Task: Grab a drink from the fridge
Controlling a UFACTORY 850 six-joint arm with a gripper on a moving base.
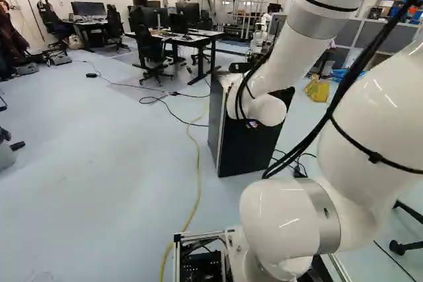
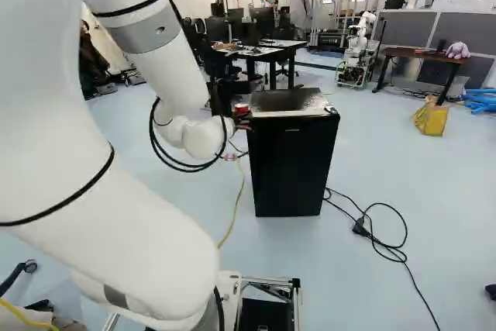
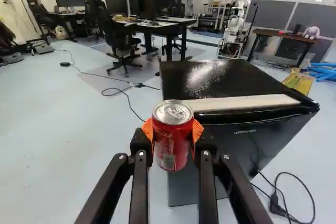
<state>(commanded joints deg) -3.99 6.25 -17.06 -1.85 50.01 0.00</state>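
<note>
"Where's the drink?"

"In the gripper (image 2: 242,118): a red can (image 3: 170,142), upright, pinched from both sides by the orange pads (image 3: 147,128)."

"Is it sitting on the fridge (image 2: 283,103)?"

"No, it's held in the air by the front corner of the fridge's top, the corner at the left in the right base view. How wide the gap to that edge is, I can't tell."

"And the door (image 2: 288,168)?"

"Looks shut, flush below the top's front edge."

"Where's the open room?"

"On the can's side, where the floor (image 1: 86,143) spreads wide, with a yellow cable (image 1: 199,179) running past the fridge. Off the other side, a black cable (image 2: 361,227) lies coiled. Beyond the back edge there's a desk (image 3: 181,20)."
</note>
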